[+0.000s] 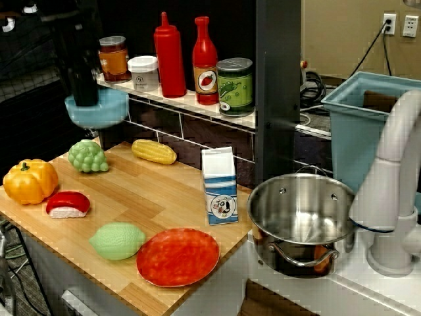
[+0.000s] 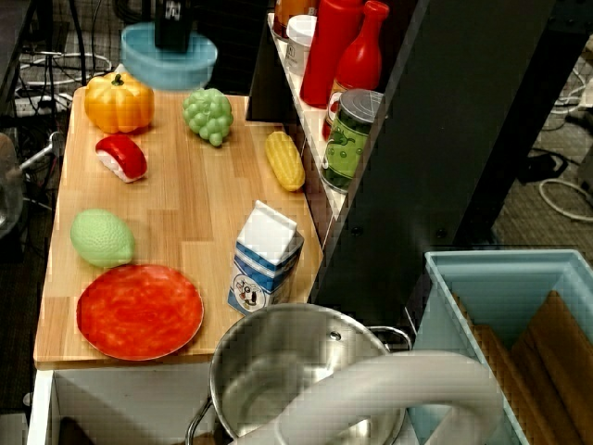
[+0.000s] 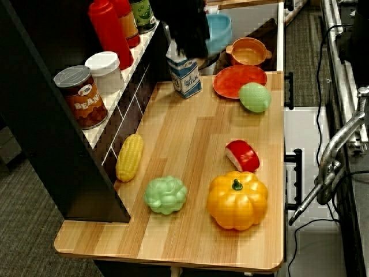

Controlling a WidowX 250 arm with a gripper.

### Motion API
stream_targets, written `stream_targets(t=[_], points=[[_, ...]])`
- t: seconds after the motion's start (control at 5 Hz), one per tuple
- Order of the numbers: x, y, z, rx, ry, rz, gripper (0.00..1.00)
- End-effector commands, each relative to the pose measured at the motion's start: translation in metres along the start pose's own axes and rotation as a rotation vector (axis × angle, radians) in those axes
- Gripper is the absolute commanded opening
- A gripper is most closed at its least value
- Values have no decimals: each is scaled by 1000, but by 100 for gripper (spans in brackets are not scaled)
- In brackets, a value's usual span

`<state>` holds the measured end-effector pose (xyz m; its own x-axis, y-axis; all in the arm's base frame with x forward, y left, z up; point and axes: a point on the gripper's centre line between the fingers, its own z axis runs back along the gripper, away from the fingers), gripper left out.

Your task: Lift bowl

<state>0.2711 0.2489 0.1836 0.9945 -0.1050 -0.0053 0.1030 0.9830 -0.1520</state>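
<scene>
Bowl point(image 1: 96, 108): small, round, light blue; up in the air, high above the middle of the worktop point(image 1: 145, 197).
Pincer point(image 1: 84, 99): dark, coming down into the bowl from above; looks closed on the bowl's rim, but fingertips hidden inside.
Lift: looks done, with no part of the bowl touching the wood.
Feel: probably light and stiff, being plastic; smooth, so maybe slippery.
Best hold: pinch on the thin rim, one finger inside and one outside.
Watch out: may tip or swing from a one-sided hold.
Nearby: orange pumpkin point(image 1: 30, 180) below and shelf jars off to the side.
</scene>
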Motion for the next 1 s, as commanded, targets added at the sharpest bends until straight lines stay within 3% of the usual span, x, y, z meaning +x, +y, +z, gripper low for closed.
stream_targets(t=[0.0, 0.8], points=[[-7, -5, 56, 27, -38, -22, 0], [-15, -4, 58, 28, -54, -26, 0]])
